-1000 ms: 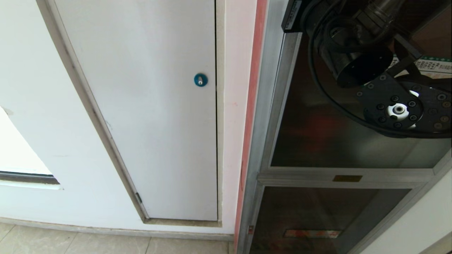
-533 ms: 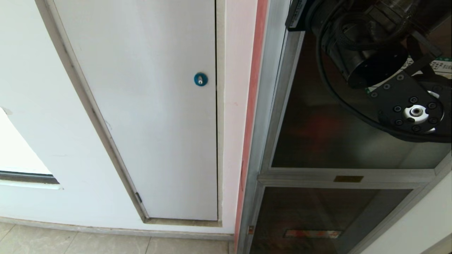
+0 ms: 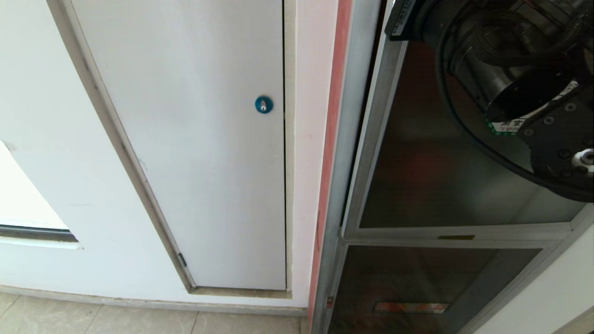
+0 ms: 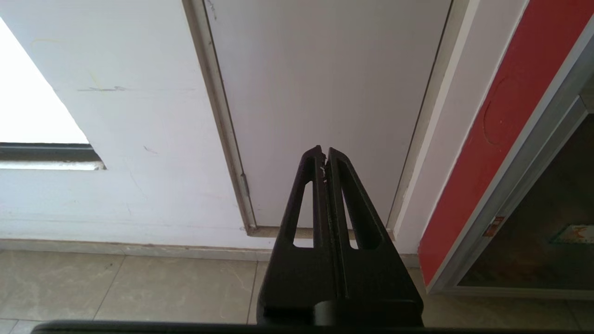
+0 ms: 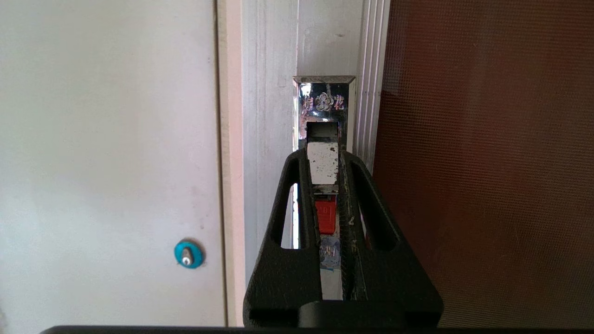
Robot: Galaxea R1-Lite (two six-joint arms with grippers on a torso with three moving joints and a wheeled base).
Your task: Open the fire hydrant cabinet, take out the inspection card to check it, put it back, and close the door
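Note:
The fire hydrant cabinet [image 3: 345,139] stands at the right, silver-framed. Its dark glass door [image 3: 417,162] is slightly ajar, with a thin dark gap along the frame. Only a corner of the door's green-bordered sticker [image 3: 506,125] shows behind my right arm [image 3: 510,69]. In the right wrist view my right gripper [image 5: 324,155] is shut on the door's latch [image 5: 323,162], a worn white pull tab above a red piece [image 5: 326,215]. My left gripper [image 4: 323,150] is shut and empty, parked low and facing the white panel. The inspection card is hidden.
A plain white panel [image 3: 209,139] with a blue round lock [image 3: 263,104] fills the wall left of the cabinet. Below the door is a second glass panel with an orange-red strip [image 3: 410,307]. Beige floor tiles [image 3: 139,320] run along the bottom.
My right arm has moved right and outward in the head view. The door's latch edge has come away from the frame, and a dark gap has opened there.

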